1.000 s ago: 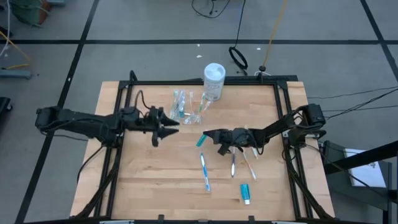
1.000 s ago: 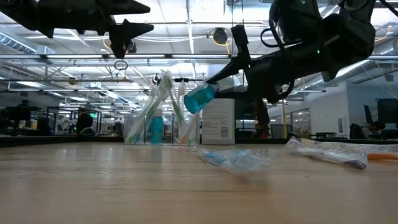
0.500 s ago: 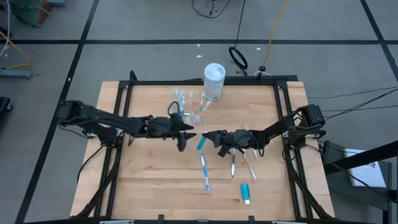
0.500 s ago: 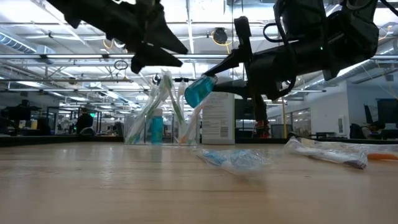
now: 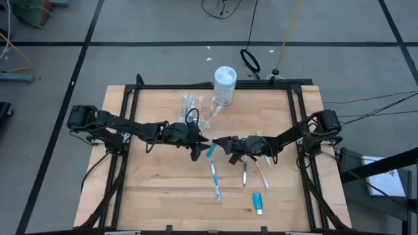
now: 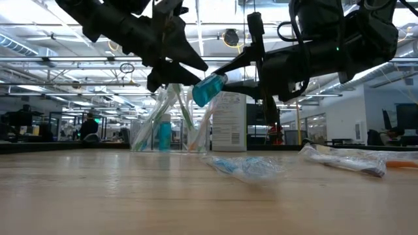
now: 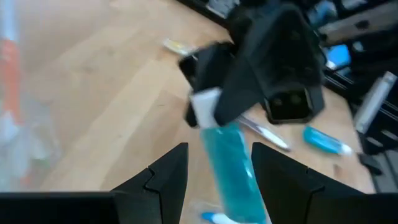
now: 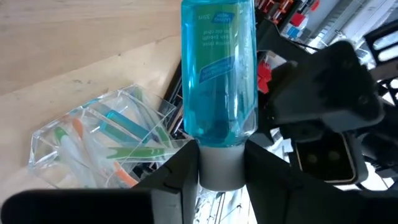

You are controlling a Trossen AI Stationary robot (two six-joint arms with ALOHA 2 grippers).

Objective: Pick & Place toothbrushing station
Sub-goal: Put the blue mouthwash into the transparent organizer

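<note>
The pale wooden surface [image 5: 163,189], smooth and framed in black, is seen carrying everything below the two arms. At its far edge a white cylindrical lidded tub [image 5: 225,85] is stood, and just beside it the toothbrushing station [image 5: 196,109], a small clear plastic holder with slanted upright compartments, is found resting with coloured brushes already leaning inside it. A translucent blue plastic bottle with a grey cap [image 8: 219,68] is held aloft near the middle by the right gripper [image 8: 219,168], whose fingers are clamped on the cap, apparently so that its body is offered outward. The left gripper [image 7: 214,171] is met there, its fingers spread apart either side of the bottle, seemingly for a handover. Loose wrapped toothbrushes [image 5: 215,179] and a small blue tube [image 5: 257,202] are left lying flat nearer the front.
</note>
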